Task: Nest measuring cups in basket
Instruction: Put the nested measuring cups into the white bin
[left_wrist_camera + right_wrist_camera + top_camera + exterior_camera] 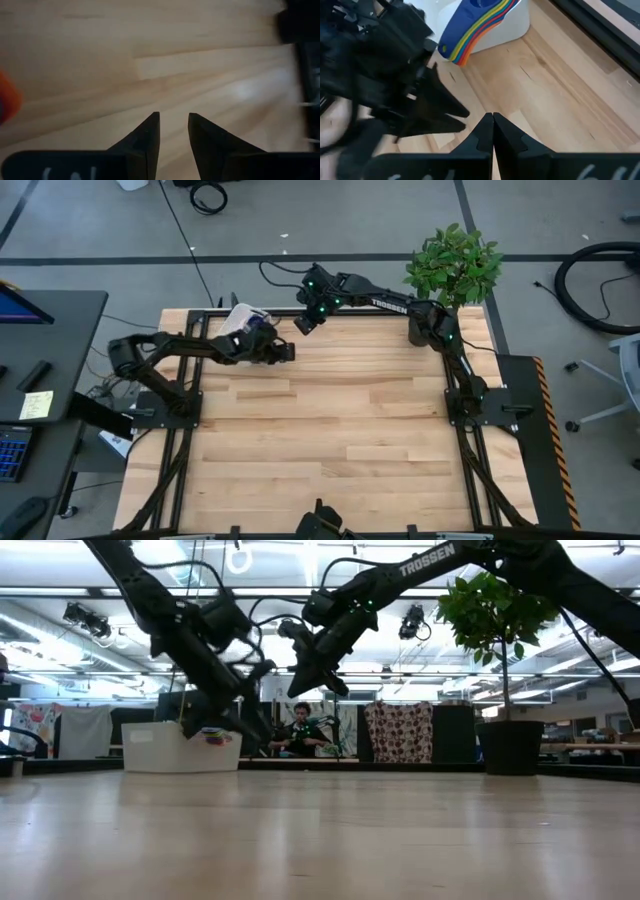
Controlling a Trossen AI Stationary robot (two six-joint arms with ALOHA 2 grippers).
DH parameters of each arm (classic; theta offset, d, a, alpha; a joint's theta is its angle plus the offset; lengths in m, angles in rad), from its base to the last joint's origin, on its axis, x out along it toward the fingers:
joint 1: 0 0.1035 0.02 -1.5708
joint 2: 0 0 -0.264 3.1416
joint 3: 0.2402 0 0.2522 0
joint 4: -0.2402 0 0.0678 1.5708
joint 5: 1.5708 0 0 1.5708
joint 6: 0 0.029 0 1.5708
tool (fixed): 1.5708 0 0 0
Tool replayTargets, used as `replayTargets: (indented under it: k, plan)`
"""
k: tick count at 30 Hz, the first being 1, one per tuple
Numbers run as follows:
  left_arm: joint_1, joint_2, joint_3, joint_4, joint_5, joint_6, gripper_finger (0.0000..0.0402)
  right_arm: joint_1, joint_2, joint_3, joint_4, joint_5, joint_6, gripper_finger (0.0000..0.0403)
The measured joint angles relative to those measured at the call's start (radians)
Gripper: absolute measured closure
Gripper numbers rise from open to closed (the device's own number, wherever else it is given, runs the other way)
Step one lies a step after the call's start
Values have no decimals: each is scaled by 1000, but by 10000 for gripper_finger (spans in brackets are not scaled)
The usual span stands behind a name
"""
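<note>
As the high view looks straight down, the left gripper lies low and flat just off the far left corner of the pale wooden table, and the small white plastic basket sits just behind it. The right gripper reaches in from the far right on a long bent arm and stops close beside the left one. The big near part of the table in front of both grippers is bare wood. A green leafy plant in a dark round pot stands at the far right corner.

In the low view, both arms hang down above the table. The basket sits on the wood at the far edge, with coloured bits showing at its rim. A person is in the room behind.

In the left wrist view, the left gripper has its fingers a little apart and grips nothing; bare boards lie ahead.

In the right wrist view, the right gripper is pressed tight together and empty. Past it, the stack of nested plastic measuring cups, dark blue on top, leans out over the basket rim.
</note>
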Motion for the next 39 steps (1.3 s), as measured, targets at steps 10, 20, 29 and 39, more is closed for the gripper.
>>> replayTargets:
  k: [10, 20, 29, 39]
  plan:
    - [-31, 74, 0, -8, -117, -1, 294, -1, 0, 0, 0, 1, 2, 392]
    - [33, 74, 0, 0, -243, 6, 294, -1, 0, 0, -1, 0, 2, 392]
    - [95, 77, 0, -1, -319, 8, 294, 1, 0, 0, -1, -22, 3, 392]
    - [143, 76, 1, -4, -375, 5, 294, 6, 0, 0, -1, -29, 3, 392]
